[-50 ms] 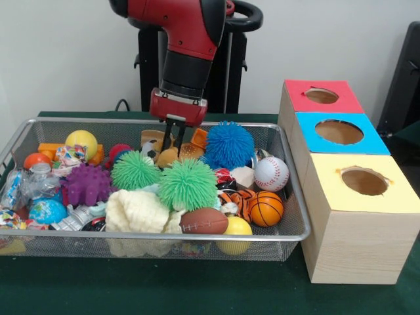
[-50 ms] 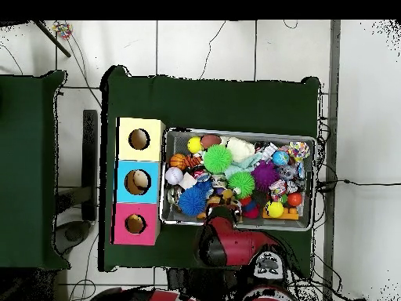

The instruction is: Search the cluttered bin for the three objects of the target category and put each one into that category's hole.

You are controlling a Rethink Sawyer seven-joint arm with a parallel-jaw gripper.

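Gripper (image 1: 174, 134) hangs upper centre of the frame, its fingers closed on a tan toy, over the wire bin's (image 1: 292, 197) far side. Basketball (image 1: 266, 208), baseball (image 1: 271, 173) and football (image 1: 204, 221) lie lower right of it. Toys beneath are half buried. Three-holed box (image 1: 341, 216) stands right, on the green surface (image 1: 197, 289).

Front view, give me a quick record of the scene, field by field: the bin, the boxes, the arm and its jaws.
bin: wire mesh basket on a green table, packed with toys
contents: blue spiky ball, two green spiky balls, purple spiky ball, baseball, basketball, toy football
boxes: red box, blue box, yellow box, one hole in each top
gripper: over the bin's far side, jaws closed on a tan toy, pointing down
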